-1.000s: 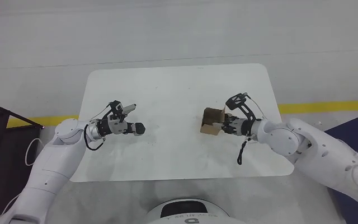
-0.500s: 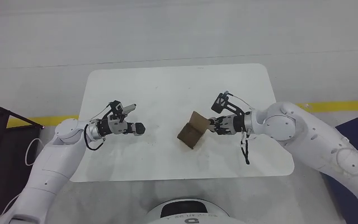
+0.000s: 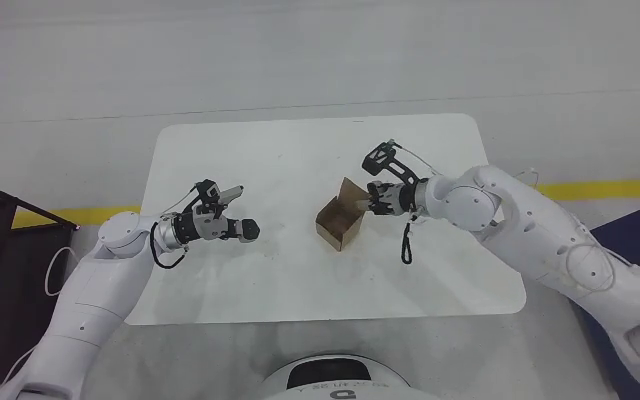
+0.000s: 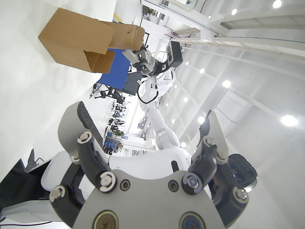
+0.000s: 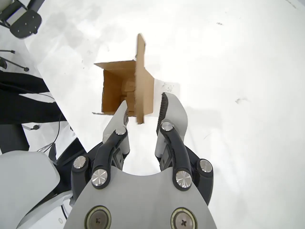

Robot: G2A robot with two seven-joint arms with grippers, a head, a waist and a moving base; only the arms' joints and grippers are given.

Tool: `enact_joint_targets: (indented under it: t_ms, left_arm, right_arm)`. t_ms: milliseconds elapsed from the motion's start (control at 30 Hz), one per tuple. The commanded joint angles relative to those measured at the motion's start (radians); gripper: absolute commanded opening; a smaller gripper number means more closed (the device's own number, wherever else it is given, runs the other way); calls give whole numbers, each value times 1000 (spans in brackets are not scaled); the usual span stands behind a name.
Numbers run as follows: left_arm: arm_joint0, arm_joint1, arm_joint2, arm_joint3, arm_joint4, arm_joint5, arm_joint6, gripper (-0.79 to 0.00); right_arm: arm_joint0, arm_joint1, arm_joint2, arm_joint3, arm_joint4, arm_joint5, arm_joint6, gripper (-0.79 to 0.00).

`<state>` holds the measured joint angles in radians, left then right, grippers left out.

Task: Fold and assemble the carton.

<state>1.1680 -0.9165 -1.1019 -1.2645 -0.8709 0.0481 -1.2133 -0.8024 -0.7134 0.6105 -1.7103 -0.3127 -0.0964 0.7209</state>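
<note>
I see my right pincer [image 5: 144, 100] standing apart, straddling the carton's [image 3: 335, 225] upright flap [image 5: 144, 84] mid-bench [image 3: 270, 160]; my left pincer [image 4: 144, 108] gapes wide, well apart.

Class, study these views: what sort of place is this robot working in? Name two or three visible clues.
Probably a large robotics lab or industrial hall: a high white ceiling with rows of round lights, desks with screens far behind, and a yellow line on the floor beside the white table.
</note>
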Motion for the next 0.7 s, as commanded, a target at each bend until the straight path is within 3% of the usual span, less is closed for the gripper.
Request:
enact_joint_targets:
  t_ms: [0,367,533,667]
  left_arm:
    - [0,0,0,0,0,0,0,0]
    - [0,0,0,0,0,0,0,0]
    - [0,0,0,0,0,0,0,0]
    - [0,0,0,0,0,0,0,0]
  right_arm:
    - [-15,1,11,-7,-10,17,-23,0]
    - [-227,55,125,-72,43,-3,-97,0]
    - [-270,61,150,-84,38,1,-101,0]
    - [-287,50,149,-77,-3,88,-150,0]
